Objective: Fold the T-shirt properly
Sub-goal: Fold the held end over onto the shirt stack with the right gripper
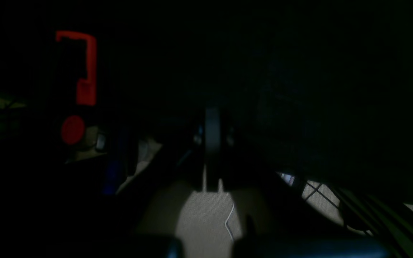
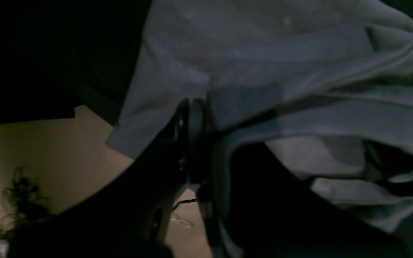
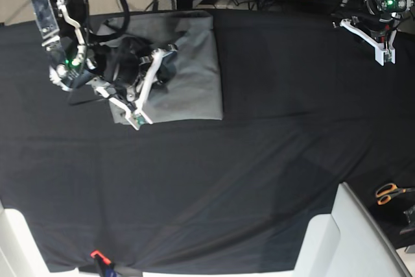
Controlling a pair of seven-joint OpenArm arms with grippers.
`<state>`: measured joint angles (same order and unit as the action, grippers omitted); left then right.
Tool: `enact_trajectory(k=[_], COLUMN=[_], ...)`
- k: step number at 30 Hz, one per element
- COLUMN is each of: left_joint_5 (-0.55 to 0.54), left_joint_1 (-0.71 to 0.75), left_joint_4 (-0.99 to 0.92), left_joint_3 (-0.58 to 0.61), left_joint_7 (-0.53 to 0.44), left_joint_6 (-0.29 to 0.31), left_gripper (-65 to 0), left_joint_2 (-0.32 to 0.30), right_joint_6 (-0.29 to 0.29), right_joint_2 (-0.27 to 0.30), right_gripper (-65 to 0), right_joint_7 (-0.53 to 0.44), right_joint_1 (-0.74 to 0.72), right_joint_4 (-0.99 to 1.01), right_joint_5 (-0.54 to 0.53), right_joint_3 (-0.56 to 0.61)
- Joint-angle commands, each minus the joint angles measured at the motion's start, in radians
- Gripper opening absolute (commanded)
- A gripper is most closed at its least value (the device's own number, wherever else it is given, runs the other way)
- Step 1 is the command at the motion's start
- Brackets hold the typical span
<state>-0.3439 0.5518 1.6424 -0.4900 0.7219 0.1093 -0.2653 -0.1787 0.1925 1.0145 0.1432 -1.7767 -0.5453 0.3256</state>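
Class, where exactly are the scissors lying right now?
In the base view, the scissors lie at the far right edge, beside the table's black cloth, well below the left gripper.

The T-shirt (image 3: 188, 72) is spread on the table cloth (image 3: 259, 160) at the far left of the base view; the right gripper (image 3: 137, 121) is set on its middle — the left gripper (image 3: 387, 58) is held well apart, far right.

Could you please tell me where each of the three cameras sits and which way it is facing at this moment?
Left wrist: on the left arm, looking past its shut left end effector at a dim floor.
Right wrist: on the right arm, looking along the right end effector, shut on the T-shirt.
Base: overhead, looking down on the black table cloth and both arms.
Shared: right wrist and base show the T-shirt.
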Motion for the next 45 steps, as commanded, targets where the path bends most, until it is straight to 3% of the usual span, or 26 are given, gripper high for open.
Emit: enact_trajectory(k=[1,5,10,11,19,25,29,31,34,38,42,45], left_joint_5=[-0.001,-0.001,-0.001,-0.001,-0.001,-0.001,-0.001,-0.001,-0.001,-0.001,-0.001,-0.001], left_joint_1=[0.004,0.004,0.003,0.003,0.003,0.003,0.003,0.003,0.003,0.003,0.003,0.003], left_joint_4=[0.014,0.017,0.014,0.014,0.014,0.012,0.012,0.012,0.012,0.012,0.012,0.012], left_joint_3=[-0.008,-0.008,-0.008,-0.008,-0.008,-0.008,-0.009,-0.011,-0.016,-0.016,-0.012,-0.011], left_joint_7=[-0.014,-0.014,-0.014,-0.014,-0.014,-0.014,-0.014,-0.014,-0.014,-0.014,-0.014,-0.014], left_joint_6=[-0.001,-0.001,-0.001,-0.001,-0.001,-0.001,-0.001,-0.001,-0.001,-0.001,-0.001,-0.001], left_gripper=[-65.0,-65.0,-65.0,-65.0,-65.0,-65.0,-65.0,-65.0,-65.0,-65.0,-65.0,-65.0], left_joint_2=[-0.010,-0.010,-0.010,-0.010,-0.010,-0.012,-0.012,-0.012,-0.013,-0.013,-0.015,-0.015], right_joint_6=[-0.003,-0.003,-0.005,-0.005,-0.006,-0.006,0.003,0.021,0.100,0.094,0.066,0.049], right_joint_2=[-0.006,-0.026,-0.043,-0.047,-0.078,-0.074,0.012,0.078,0.117,0.120,0.120,0.120], right_gripper=[-64.2,-60.2,-37.7,-35.6,-34.8,-35.1,-36.6,-44.3,-64.4,-64.2,-64.4,-64.4], right_joint_7=[-0.013,-0.012,-0.012,-0.012,-0.010,-0.010,0.011,0.002,0.000,0.000,0.000,0.004], right_joint_1=[-0.017,-0.037,-0.038,-0.038,-0.061,-0.135,-0.152,-0.142,-0.080,-0.003,0.005,0.006], right_joint_4=[-0.004,0.051,0.061,0.061,0.082,0.157,-0.009,-0.125,-0.145,-0.094,-0.019,-0.012], right_joint_5=[-0.019,-0.023,-0.025,-0.025,-0.035,-0.292,-0.391,-0.394,-0.391,-0.338,-0.223,-0.201], right_joint_3=[0.000,0.000,-0.001,-0.001,0.068,0.165,0.166,0.140,0.004,-0.184,-0.237,-0.231])
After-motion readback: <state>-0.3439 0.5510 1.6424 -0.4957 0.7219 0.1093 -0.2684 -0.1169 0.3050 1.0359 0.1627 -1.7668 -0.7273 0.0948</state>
